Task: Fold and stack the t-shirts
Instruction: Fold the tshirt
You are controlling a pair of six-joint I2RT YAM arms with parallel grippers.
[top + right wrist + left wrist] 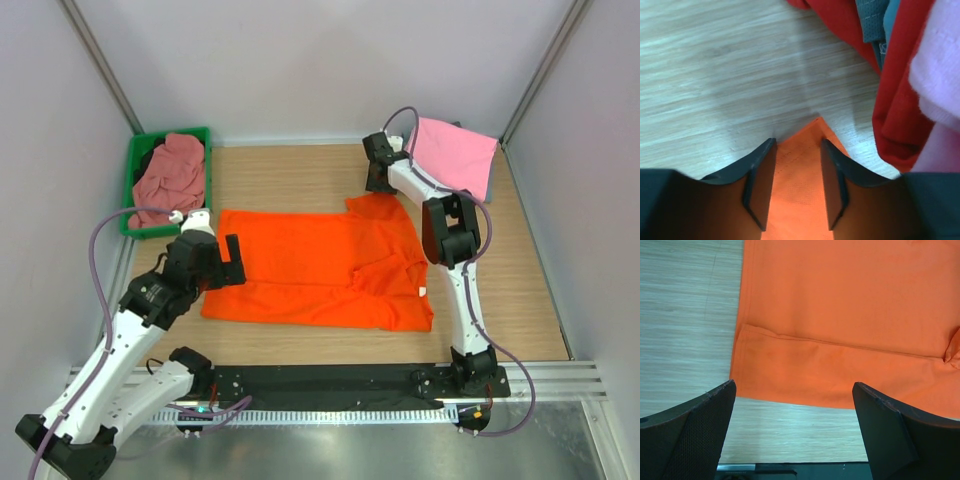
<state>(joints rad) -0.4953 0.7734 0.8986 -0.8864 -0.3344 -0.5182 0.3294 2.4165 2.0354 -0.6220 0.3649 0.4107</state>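
Orange t-shirt (310,270): lay spread flat at mid-bench, its long side running left to right, and its white neck label (422,291) sat toward the right end, on the near side.
Surface: the left wrist view showed a straight line across the cloth close to one edge. You could not tell from it whether that was a hem or a fold.
Right gripper (797,142): you had it at the shirt's far right corner. The fingers stood narrowly apart with the orange tip lying between them and poking out past them. Whether they were pinching the cloth or only straddling it could not be told.
Left gripper (794,387): you held it over the shirt's left edge, fingers spread wide and grasping nothing, with the cloth's border and bare bench (520,300) showing between them.
Other shirts: a pink t-shirt (455,155) lay in the far right corner, with a red t-shirt (895,100) and a grey one (872,20) bunched just beside your right gripper.
Green bin (133,185): stood in the far left corner and held a crumpled dusty-pink t-shirt (172,172).
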